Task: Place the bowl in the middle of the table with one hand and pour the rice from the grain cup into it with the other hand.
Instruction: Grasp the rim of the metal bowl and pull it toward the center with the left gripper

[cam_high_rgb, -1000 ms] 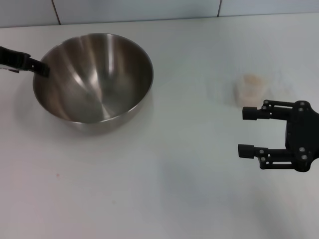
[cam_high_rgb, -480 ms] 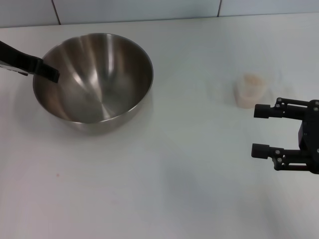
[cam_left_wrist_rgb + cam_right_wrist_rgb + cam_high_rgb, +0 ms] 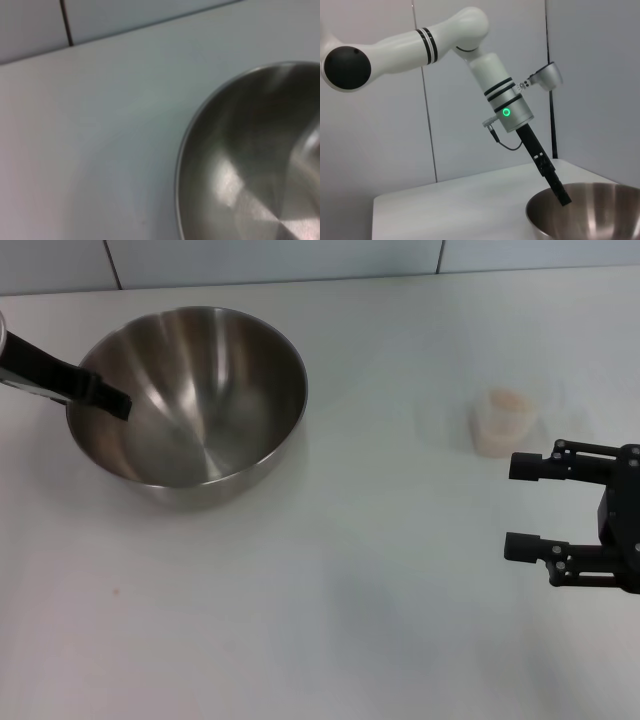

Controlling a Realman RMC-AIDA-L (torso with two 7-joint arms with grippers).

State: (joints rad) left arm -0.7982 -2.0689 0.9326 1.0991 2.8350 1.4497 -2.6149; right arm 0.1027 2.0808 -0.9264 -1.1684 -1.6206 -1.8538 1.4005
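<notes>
The steel bowl (image 3: 190, 390) stands at the table's (image 3: 330, 620) back left; it also shows in the left wrist view (image 3: 250, 165) and the right wrist view (image 3: 590, 212). My left gripper (image 3: 115, 402) reaches in from the left, its tip at the bowl's left rim, as the right wrist view (image 3: 562, 197) also shows. The small translucent grain cup (image 3: 502, 420) stands upright at the right, with pale rice (image 3: 506, 398) inside. My right gripper (image 3: 518, 506) is open and empty, just in front of the cup and apart from it.
A tiled wall (image 3: 270, 260) runs along the table's far edge. Bare tabletop lies between the bowl and the cup. The left arm (image 3: 490, 75) slopes down toward the bowl.
My left gripper has moved right, a little further in over the bowl's left rim. My right gripper drew back to the right, then held still. Bowl and cup have not moved.
</notes>
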